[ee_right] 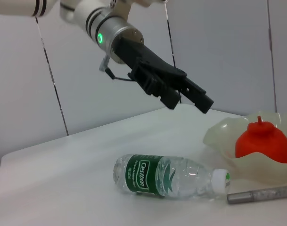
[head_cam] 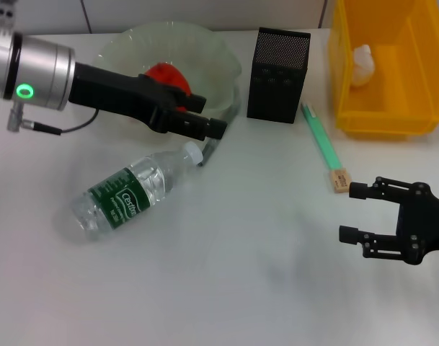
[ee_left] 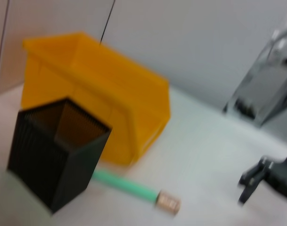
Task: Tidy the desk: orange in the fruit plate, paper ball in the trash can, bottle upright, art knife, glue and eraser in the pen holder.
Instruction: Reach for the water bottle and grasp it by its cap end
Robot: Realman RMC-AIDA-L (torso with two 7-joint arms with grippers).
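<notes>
The orange (head_cam: pixel 163 74) lies in the pale-green fruit plate (head_cam: pixel 118 47). The bottle (head_cam: pixel 129 193) lies on its side in front of the plate, cap toward the plate. My left gripper (head_cam: pixel 208 115) hovers empty and open above the cap, at the plate's front rim; it also shows in the right wrist view (ee_right: pixel 196 89). A grey metal stick (ee_right: pixel 261 194) lies by the cap. A green stick (head_cam: pixel 320 140) and the beige eraser (head_cam: pixel 340 180) lie right of the black pen holder (head_cam: pixel 278 72). My right gripper (head_cam: pixel 349 213) is open and empty just in front of the eraser.
The yellow trash can (head_cam: pixel 388 108) stands at the back right with a white paper ball (head_cam: pixel 362 65) inside. In the left wrist view the pen holder (ee_left: pixel 58 150), the trash can (ee_left: pixel 101 108) and the eraser (ee_left: pixel 168 202) show close together.
</notes>
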